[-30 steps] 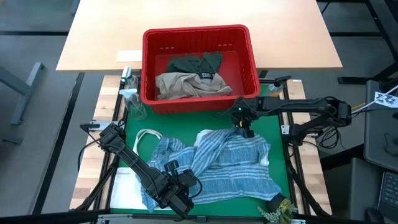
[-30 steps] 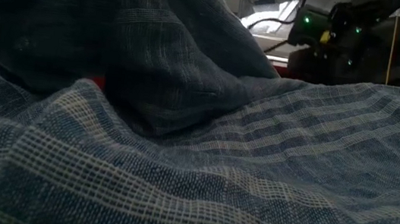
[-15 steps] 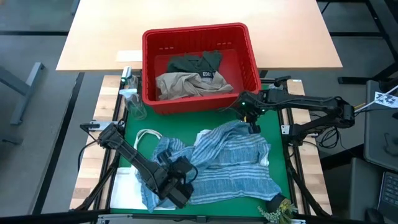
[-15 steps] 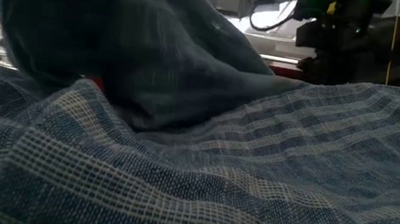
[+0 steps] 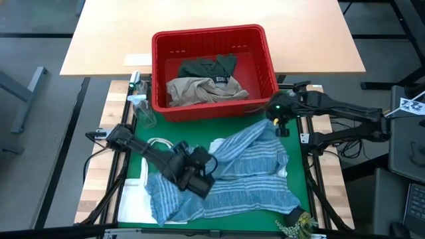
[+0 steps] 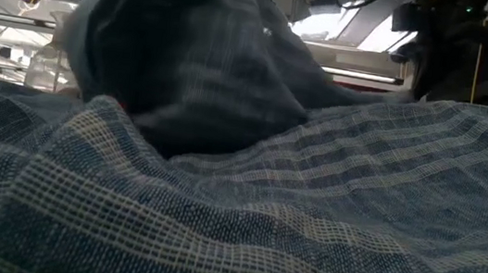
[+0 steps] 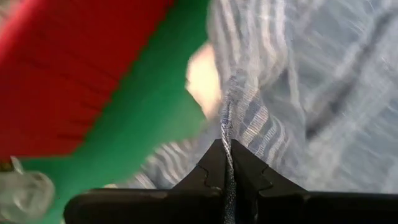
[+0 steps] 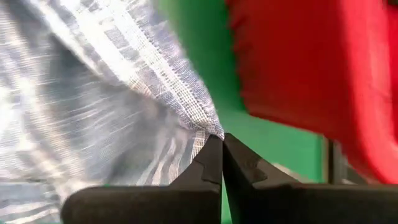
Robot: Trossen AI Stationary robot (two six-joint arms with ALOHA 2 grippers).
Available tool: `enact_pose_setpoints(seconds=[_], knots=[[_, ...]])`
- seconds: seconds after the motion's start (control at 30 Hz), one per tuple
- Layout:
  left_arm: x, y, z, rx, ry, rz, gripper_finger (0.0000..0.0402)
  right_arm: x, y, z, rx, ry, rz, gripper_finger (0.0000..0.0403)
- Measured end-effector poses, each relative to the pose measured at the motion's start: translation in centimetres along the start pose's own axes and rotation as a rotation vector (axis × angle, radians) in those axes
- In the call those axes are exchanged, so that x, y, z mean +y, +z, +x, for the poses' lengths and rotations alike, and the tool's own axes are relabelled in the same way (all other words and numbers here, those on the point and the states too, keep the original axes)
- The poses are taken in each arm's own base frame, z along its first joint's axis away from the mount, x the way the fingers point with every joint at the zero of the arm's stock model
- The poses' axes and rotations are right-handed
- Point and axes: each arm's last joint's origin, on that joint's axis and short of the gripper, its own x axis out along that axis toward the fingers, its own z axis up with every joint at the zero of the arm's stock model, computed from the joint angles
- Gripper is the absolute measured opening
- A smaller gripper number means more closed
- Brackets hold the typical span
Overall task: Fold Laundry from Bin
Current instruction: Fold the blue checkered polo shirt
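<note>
Both grippers are pinched shut on the blue-and-white striped garment [image 5: 232, 172]: the left gripper [image 5: 198, 174] on a near-left fold, the right gripper [image 5: 279, 123] on its far corner by the red bin [image 5: 214, 70], apparently to spread it over the green mat [image 5: 299, 179].

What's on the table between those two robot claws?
The blue-and-white striped garment stretches between the left gripper and right gripper, both with jaws shut on it, seen from the high view.

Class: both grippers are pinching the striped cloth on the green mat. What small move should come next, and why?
Probably draw the two grips apart to stretch the cloth flat. The left gripper and right gripper are each shut on an edge of the striped garment, which lies bunched and wrinkled in front of the red bin.
</note>
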Motion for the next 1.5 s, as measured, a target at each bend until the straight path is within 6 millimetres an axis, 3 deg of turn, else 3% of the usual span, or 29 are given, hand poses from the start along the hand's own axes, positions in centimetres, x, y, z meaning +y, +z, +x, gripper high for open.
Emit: enact_pose_setpoints(seconds=[0.2,0.4,0.73,1.2,1.5], knots=[[3.3,3.4,0.5,-0.05,0.053,0.08,0.0,-0.3,-1.6,-2.0,-0.017,-0.151,0.077,0.0002],[6.9,6.9,2.5,-0.032,0.132,0.177,0.0,-0.6,-2.8,-3.1,-0.002,-0.32,0.118,0.0002],[11.6,10.6,5.9,0.042,0.227,0.207,0.0,-0.2,-3.9,-2.5,0.087,-0.309,0.131,0.0003],[12.1,10.9,6.4,0.086,0.193,0.207,0.0,-0.3,-4.2,-2.4,0.123,-0.382,0.146,0.0003],[10.1,9.5,5.2,0.081,0.134,0.266,0.0,0.2,-4.8,-2.8,0.104,-0.244,0.15,0.0003]])
